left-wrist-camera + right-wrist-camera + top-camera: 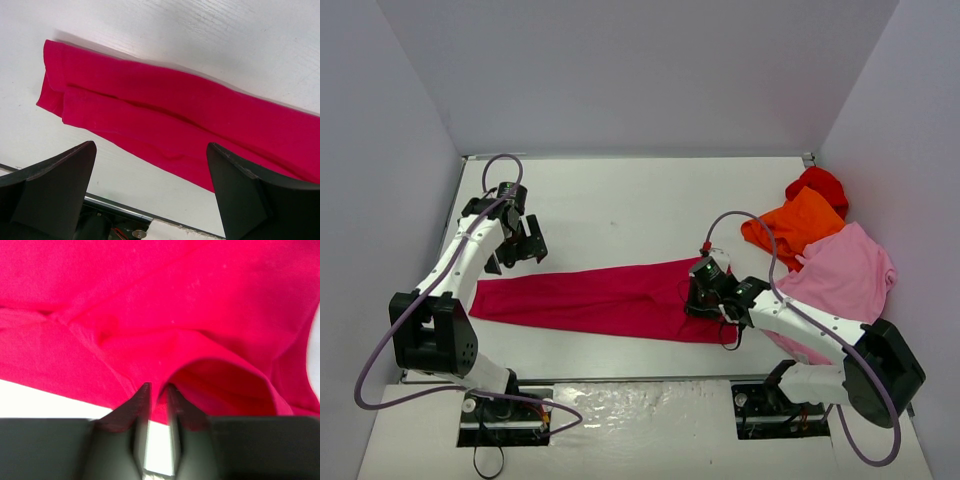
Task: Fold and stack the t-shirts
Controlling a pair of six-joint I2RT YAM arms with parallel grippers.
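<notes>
1. Two fingers spread wide on left gripper (520,248), empty, hovering near the strip's left end.
2. Raspberry-red shirt (600,298): long folded strip mid-table. Light, limp, will sag, so pinch the end corners.
3. Right gripper (156,386): nearly closed, looks pinched on the right-end hem.
4. Orange shirt (800,225), pale pink shirt (845,272), bright red shirt (817,183): heaped far right.

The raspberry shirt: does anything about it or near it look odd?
The raspberry shirt lies as a long slanted band, and its right end bulges up in a loop where the right pincer seems to pinch its edge. The orange shirt, pink shirt and red shirt lie crumpled at far right.
</notes>
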